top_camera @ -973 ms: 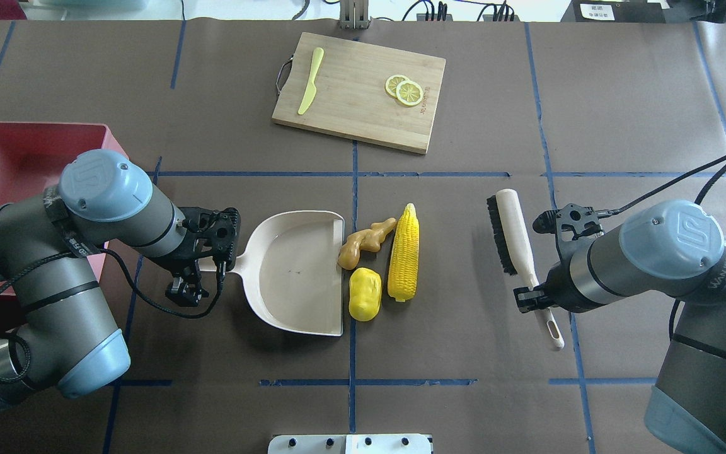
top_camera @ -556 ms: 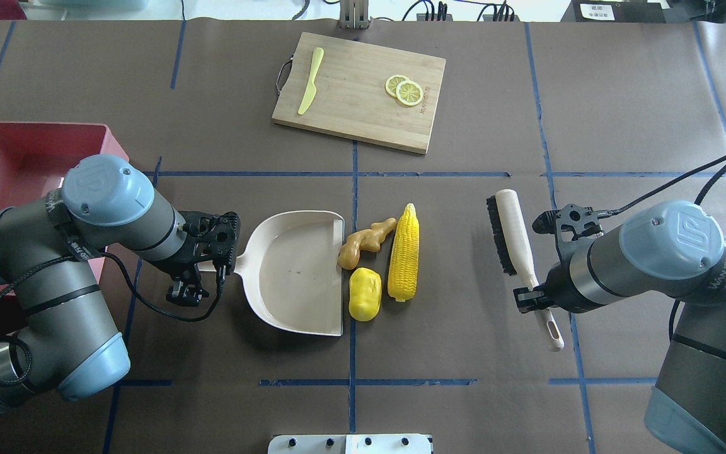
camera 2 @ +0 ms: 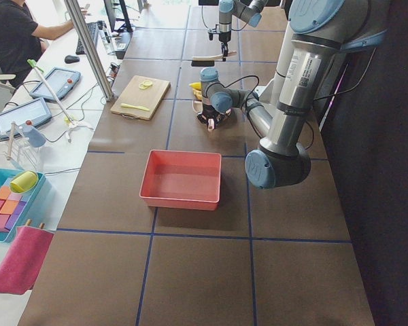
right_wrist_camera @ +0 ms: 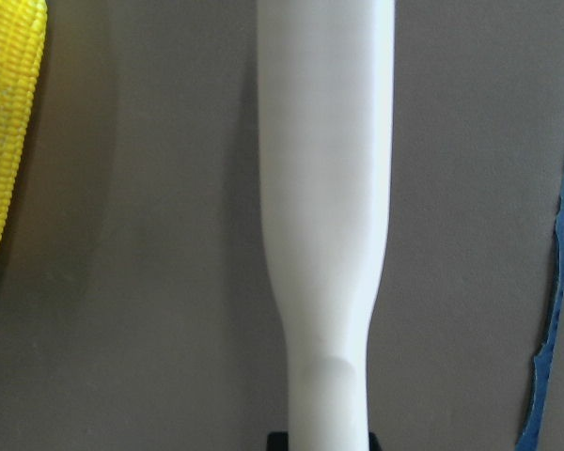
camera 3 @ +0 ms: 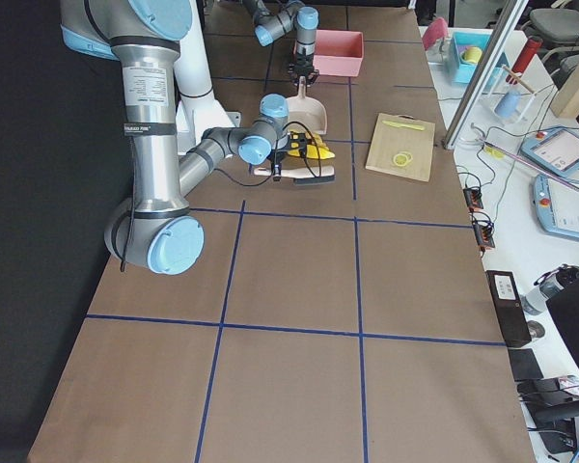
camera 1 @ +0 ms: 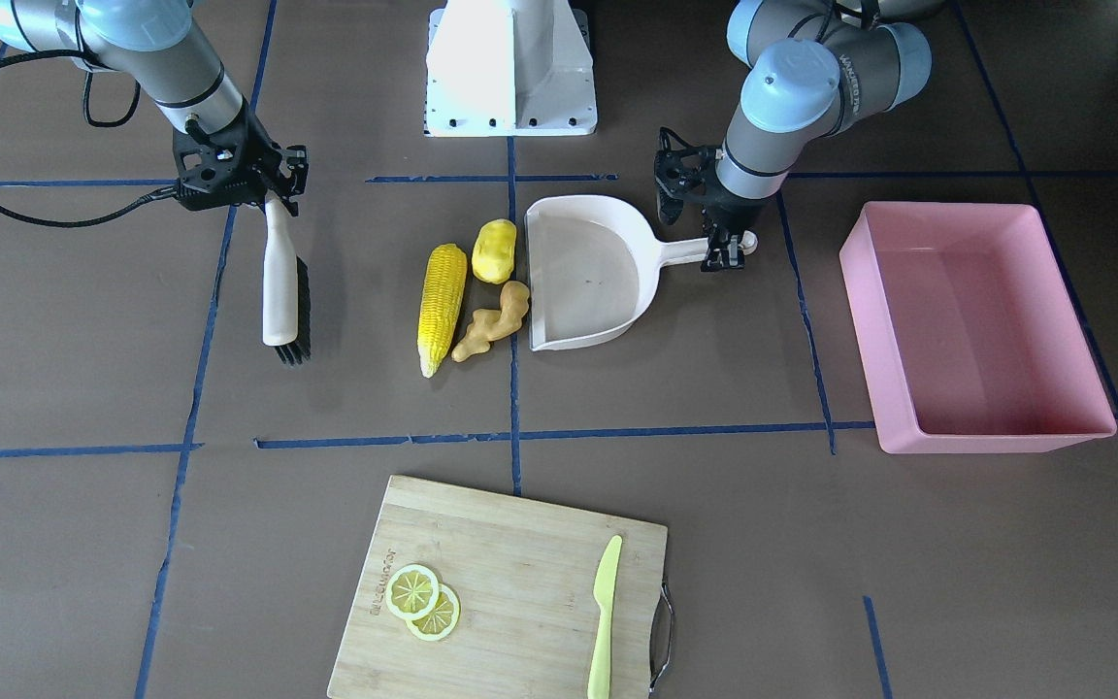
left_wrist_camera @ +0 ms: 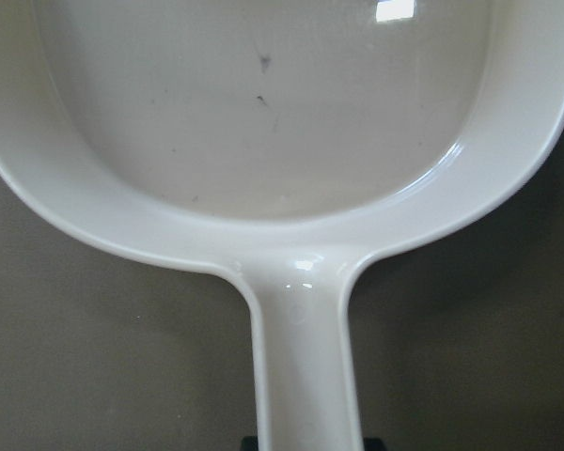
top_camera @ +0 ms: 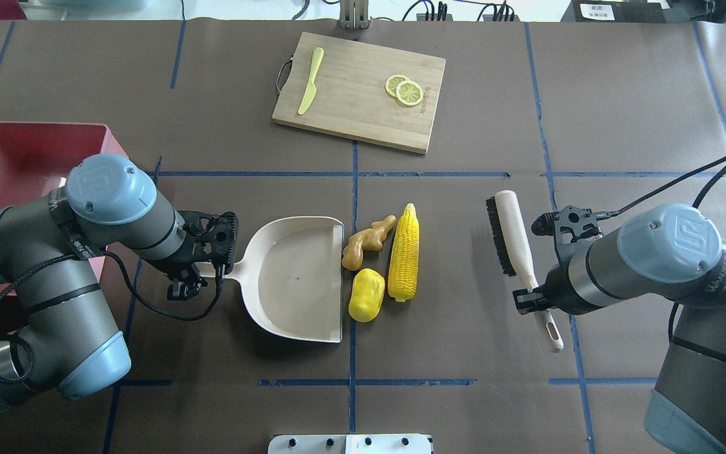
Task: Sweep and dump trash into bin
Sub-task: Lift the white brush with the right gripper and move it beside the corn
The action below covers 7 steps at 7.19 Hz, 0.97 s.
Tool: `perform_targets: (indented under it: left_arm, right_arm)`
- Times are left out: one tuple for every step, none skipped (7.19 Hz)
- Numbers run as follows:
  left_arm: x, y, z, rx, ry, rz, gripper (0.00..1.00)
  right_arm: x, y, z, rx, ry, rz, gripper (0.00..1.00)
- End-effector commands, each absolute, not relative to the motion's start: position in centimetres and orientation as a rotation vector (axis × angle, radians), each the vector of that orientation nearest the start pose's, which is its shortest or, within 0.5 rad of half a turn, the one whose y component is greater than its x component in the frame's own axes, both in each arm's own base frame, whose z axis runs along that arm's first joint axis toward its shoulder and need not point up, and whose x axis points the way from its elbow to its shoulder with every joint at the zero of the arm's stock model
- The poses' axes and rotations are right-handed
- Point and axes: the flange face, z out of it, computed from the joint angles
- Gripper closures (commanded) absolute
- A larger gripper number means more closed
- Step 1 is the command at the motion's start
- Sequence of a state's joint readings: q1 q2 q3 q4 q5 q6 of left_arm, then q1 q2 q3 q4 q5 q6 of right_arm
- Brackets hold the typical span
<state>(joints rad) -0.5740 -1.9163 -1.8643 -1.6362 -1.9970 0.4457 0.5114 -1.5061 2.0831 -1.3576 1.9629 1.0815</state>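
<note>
The trash lies mid-table: a corn cob, a yellow potato-like lump and a ginger root, also in the front view as cob, lump and ginger. A beige dustpan lies flat with its open mouth against the ginger and lump. My left gripper is closing on its handle. My right gripper is shut on the handle of a brush, which is right of the cob and apart from it. The pink bin stands at far left, behind my left arm.
A wooden cutting board at the far middle carries two lemon slices and a yellow-green knife. The robot's white base is at the near table edge. Blue tape lines cross the brown table cover.
My left arm has shifted the dustpan slightly toward the robot's side. The ginger and the potato lump have been nudged a little at its mouth. The brush and right arm have barely moved.
</note>
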Motion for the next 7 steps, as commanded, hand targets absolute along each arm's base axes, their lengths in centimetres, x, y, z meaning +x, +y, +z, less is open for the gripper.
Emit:
perform_targets:
  left_arm:
    - [44.7,-40.2,33.2,0.638,0.616,1.527,0.85]
    - [44.7,-40.2,33.2,0.639,0.615,1.527,0.85]
    - [44.8,-40.4,33.1,0.640,0.612,1.525,0.85]
    - [44.8,-40.5,33.2,0.635,0.603,1.522,0.86]
    - [44.8,-41.0,32.9,0.650,0.558,1.501,0.85]
    - [44.9,-41.2,32.7,0.652,0.537,1.495,0.86]
    - [44.9,-41.2,32.4,0.649,0.535,1.495,0.86]
  right_arm:
    - [-38.4,-32.3,36.7,0.053,-0.859,-0.136,0.97]
    - [-38.5,-32.1,36.6,0.053,-0.860,-0.139,0.97]
    - [-38.6,-32.0,36.6,0.050,-0.860,-0.140,0.97]
    - [-39.2,-31.4,36.6,0.040,-0.857,-0.126,0.97]
    - [-39.8,-31.1,36.1,0.042,-0.865,-0.129,0.97]
    - [-40.4,-30.9,35.4,0.034,-0.878,-0.121,0.97]
    - [-41.0,-30.7,34.9,0.024,-0.887,-0.111,0.97]
